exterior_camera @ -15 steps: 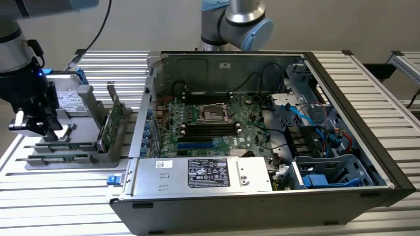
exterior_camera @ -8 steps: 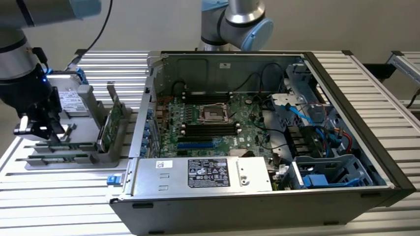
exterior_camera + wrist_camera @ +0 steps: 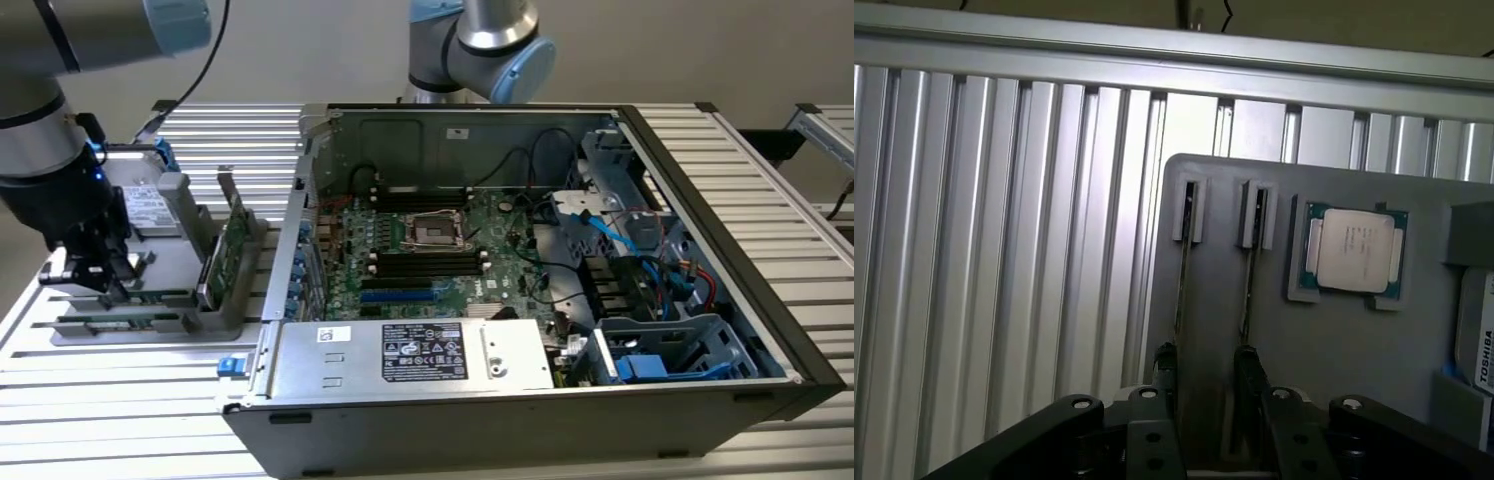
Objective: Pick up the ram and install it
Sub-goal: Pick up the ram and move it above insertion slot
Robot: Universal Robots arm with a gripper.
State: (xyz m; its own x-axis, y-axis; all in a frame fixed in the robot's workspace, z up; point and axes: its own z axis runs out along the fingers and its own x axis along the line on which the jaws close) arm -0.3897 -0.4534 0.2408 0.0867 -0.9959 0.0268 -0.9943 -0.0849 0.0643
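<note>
Two ram sticks stand edge-on in slots of a grey parts tray (image 3: 1334,350): one ram stick (image 3: 1183,275) and a second (image 3: 1251,275) nearer the silver processor (image 3: 1354,250). My gripper (image 3: 1206,372) hovers just above them, open, holding nothing. One finger (image 3: 1166,365) sits just outside the first stick, the other finger (image 3: 1246,365) over the second. In the exterior view the gripper (image 3: 104,285) hangs over the tray at that view's left, right above a ram stick (image 3: 140,297); another stick (image 3: 118,322) lies nearer the tray's front.
The open computer case (image 3: 707,190) with its motherboard (image 3: 414,255) fills the middle of the exterior view. A taller green expansion card (image 3: 230,250) stands upright on the tray beside the case. A hard drive (image 3: 1479,340) sits at the tray's edge. A ribbed aluminium table (image 3: 1004,250) lies underneath.
</note>
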